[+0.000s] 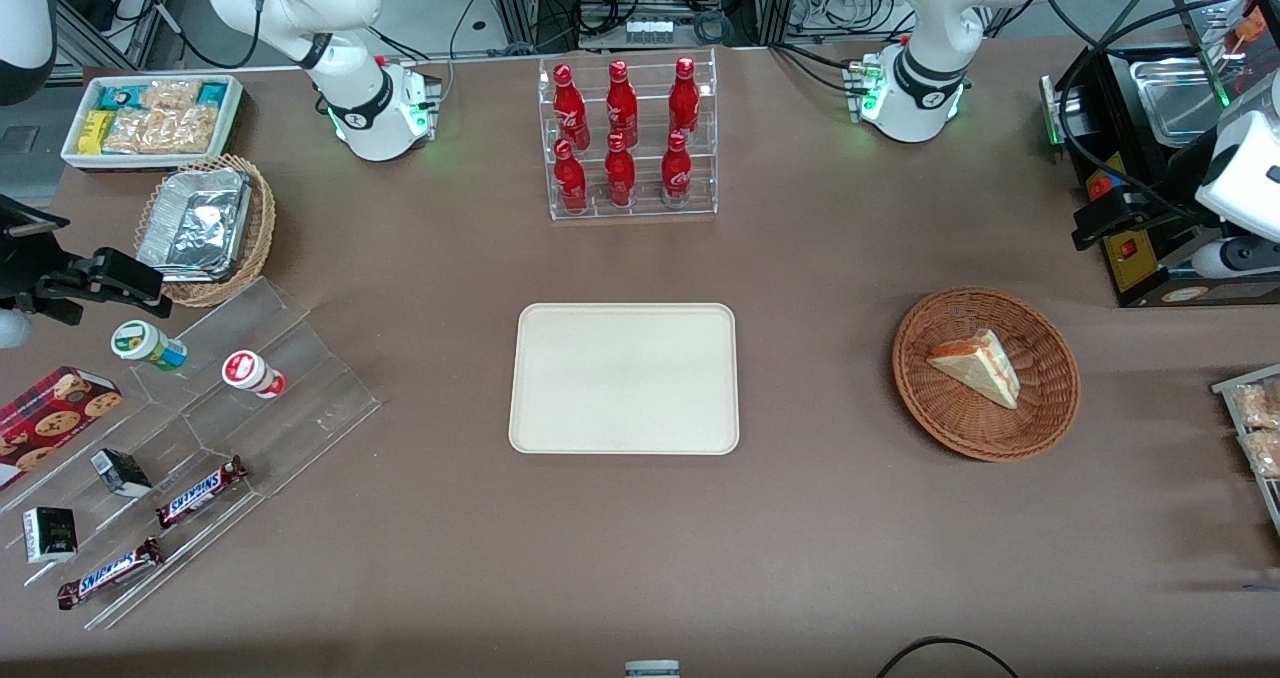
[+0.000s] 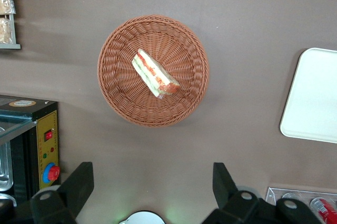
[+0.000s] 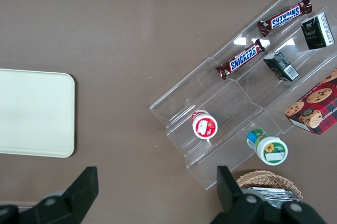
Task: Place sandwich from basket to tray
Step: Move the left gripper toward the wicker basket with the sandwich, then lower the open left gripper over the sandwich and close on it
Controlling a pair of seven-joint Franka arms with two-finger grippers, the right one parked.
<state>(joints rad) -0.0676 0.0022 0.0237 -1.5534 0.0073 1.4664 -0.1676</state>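
The sandwich (image 1: pixel 976 366) lies in the basket (image 1: pixel 1040 413), toward the working arm's end of the table (image 1: pixel 640 558), and the tray (image 1: pixel 625 378) sits flat at the middle of the table, well apart from the basket. A clear rack of red bottles (image 1: pixel 627 138) stands farther from the camera than the tray. The gripper (image 1: pixel 1110 220) hangs at the working arm's end, roughly above the basket.

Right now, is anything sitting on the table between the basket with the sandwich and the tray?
No. In the front view only bare brown tabletop lies between the basket holding the sandwich and the tray. The gripper hangs above, jaws open.
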